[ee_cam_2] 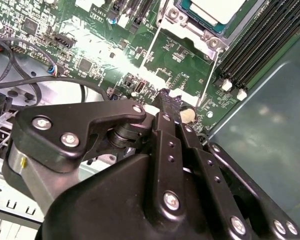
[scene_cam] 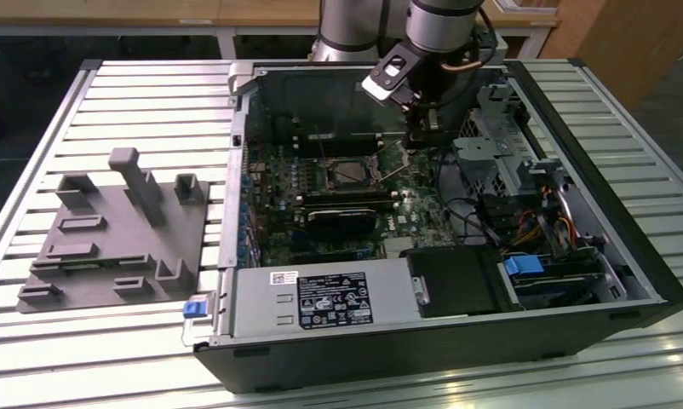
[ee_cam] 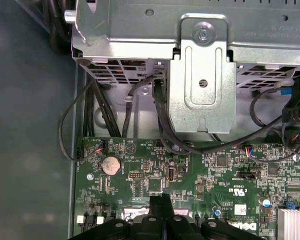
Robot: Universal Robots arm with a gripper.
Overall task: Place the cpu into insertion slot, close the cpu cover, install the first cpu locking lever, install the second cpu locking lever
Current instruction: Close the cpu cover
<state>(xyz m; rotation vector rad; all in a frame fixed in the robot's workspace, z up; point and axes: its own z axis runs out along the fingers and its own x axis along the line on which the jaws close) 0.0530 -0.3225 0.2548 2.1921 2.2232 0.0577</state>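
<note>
gripper (scene_cam: pixel 419 141): fingers were together, empty, upper centre of the exterior view.
cpu (ee_cam_2: pixel 215 9): lay seated; probably light, stiff, fragile; take by edges.

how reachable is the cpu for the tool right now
Probably reachable: the tool hangs low over the green board close beside the socket, and the cpu shows its top with nothing bulky between them.

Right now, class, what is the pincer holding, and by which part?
Nothing: the pincer is shut and empty, its tip close over the motherboard.
</note>
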